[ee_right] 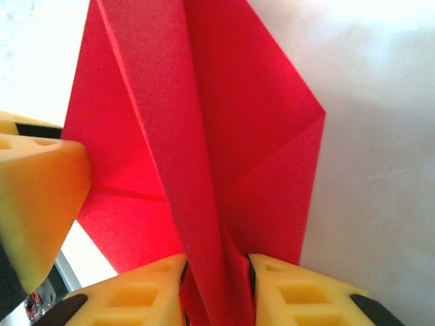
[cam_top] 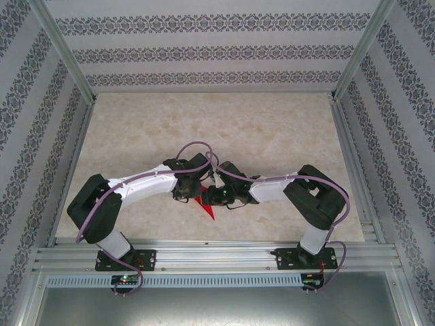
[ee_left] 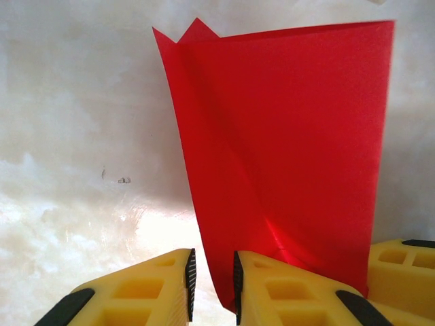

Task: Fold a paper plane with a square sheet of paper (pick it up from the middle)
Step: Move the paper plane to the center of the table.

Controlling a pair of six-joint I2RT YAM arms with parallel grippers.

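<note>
The right end effector (ee_right: 217,272) pinches the folded bright red paper sheet (ee_right: 224,136) sticking straight out; left end effector (ee_left: 214,278), holding nothing

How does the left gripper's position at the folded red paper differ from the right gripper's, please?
The left gripper stands part open at a thin edge of the folded red paper, with a sliver of table showing beside it between its jaws; the right gripper closes on a thicker creased bundle that fills its jaws. Only the right gripper grips the paper.
</note>
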